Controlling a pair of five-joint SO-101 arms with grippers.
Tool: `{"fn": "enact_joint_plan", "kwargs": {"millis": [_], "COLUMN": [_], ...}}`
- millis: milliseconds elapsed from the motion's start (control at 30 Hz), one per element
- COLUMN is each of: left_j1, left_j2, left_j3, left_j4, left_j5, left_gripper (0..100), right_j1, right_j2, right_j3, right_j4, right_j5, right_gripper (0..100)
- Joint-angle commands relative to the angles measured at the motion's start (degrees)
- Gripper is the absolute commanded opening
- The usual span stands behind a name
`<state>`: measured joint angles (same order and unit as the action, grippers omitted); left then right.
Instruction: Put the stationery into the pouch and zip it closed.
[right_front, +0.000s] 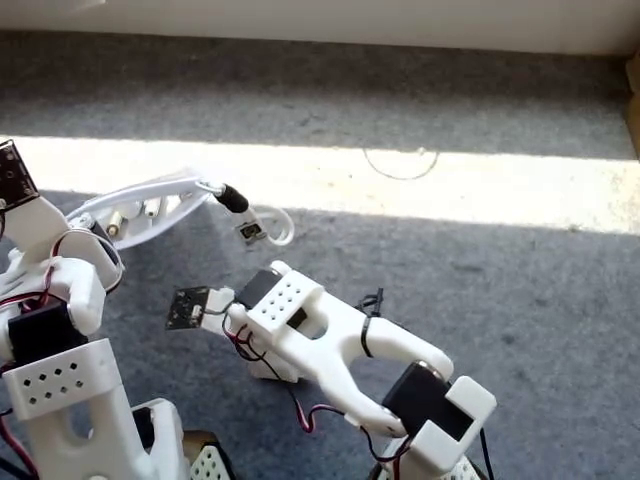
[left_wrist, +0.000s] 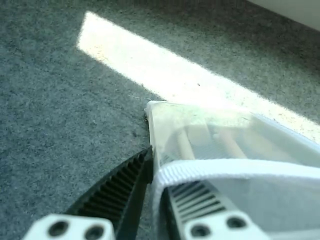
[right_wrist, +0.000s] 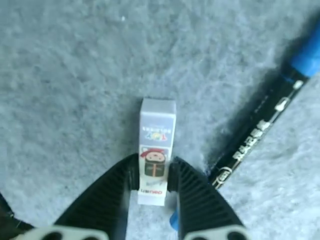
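The clear pouch (left_wrist: 225, 145), edged in white webbing, was held by the left gripper (left_wrist: 156, 172), its jaws clamped together on the white rim, and pale stick-shaped items (left_wrist: 187, 142) could be made out through its wall. A small white eraser (right_wrist: 157, 127) with a printed sleeve was gripped at one end between the jaws of the right gripper (right_wrist: 152, 172) over the grey carpet (right_wrist: 70, 75), though whether it was lifted could not be told. A black-barrelled pen (right_wrist: 255, 137) with a blue end was laid just beside it.
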<state>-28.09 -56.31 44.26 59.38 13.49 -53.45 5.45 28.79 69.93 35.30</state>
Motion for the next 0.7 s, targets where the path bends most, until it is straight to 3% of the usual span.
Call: {"fn": "enact_joint_plan", "kwargs": {"millis": [0, 367, 667], "left_j1": [-0.7, -0.1, 6.9], "left_j2": [-0.7, -0.8, -0.8], "left_j3": [-0.4, -0.4, -0.7], "left_j4": [-1.6, -1.4, -1.4], "left_j5": [0.4, 0.5, 0.5], "left_gripper": [1, 1, 1], "right_j1": [-0.7, 2.1, 2.2], "right_j2": [-7.3, -25.5, -36.6], "right_j3": [-0.2, 4.4, 4.5], "right_j4": [2.9, 2.9, 2.9], "right_j5": [0.5, 0.5, 0.3], "right_gripper": [0.5, 0.5, 0.5]}}
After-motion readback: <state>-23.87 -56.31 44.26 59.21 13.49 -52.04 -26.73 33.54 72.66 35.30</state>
